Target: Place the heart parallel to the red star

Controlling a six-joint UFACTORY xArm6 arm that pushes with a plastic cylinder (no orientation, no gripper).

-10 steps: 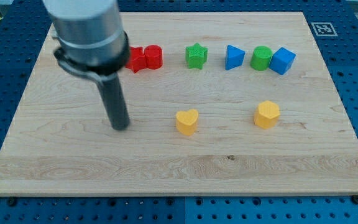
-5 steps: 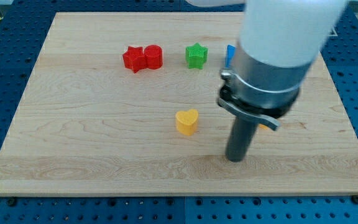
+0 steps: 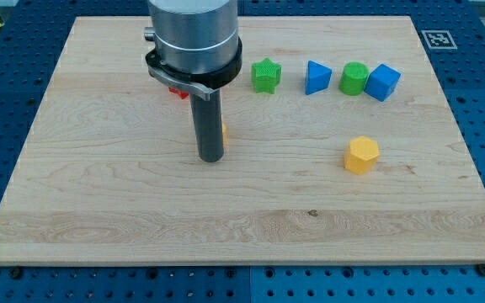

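Note:
My tip (image 3: 210, 157) rests on the wooden board (image 3: 99, 194) left of centre. The yellow heart (image 3: 224, 131) is almost wholly hidden behind the rod; only a thin yellow sliver shows at the rod's right side, just above the tip. The red star (image 3: 176, 91) is mostly hidden behind the arm; only a small red corner shows below the arm's collar, at the view's upper left of the rod. The red cylinder that stood beside it is hidden.
A green star (image 3: 265, 75), a blue triangular block (image 3: 317, 77), a green cylinder (image 3: 354, 78) and a blue cube (image 3: 383, 82) stand in a row near the view's top. A yellow hexagonal block (image 3: 361, 155) sits at the right.
My tip has swung from the right of the heart to the left. The heart has moved left and up, from the board's centre to behind the rod, nearer the red star.

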